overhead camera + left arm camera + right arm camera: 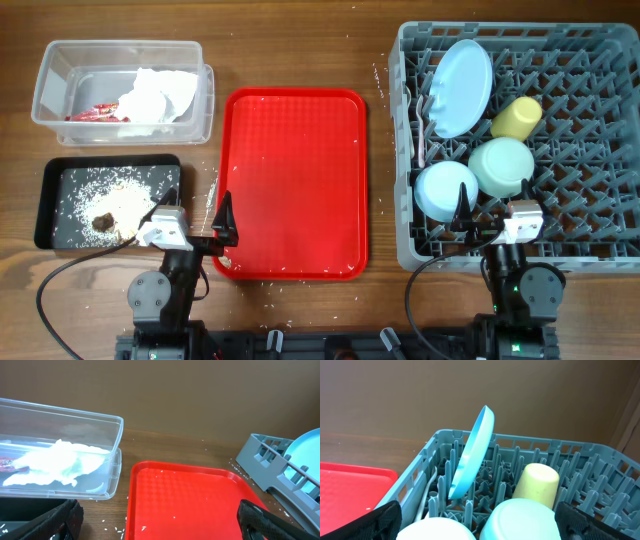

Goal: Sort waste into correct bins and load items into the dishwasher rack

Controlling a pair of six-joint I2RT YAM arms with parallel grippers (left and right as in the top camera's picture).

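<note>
Grey lattice plastic dishwasher rack [590, 200] holds tilted pale blue plate [462, 87], mint-green bowl [502, 165], yellow cup [516, 117]; white napkins [155, 95] in clear tub [50, 80]; left gripper [198, 210], right gripper [495, 205] gaping, empty; risk: right fingers clipping the bowl.

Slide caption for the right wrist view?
Pale blue round plate leans on edge in grey plastic rack, yellow cup beside it.

text: none legible | labels: none | brands: none | numbers: none
</note>
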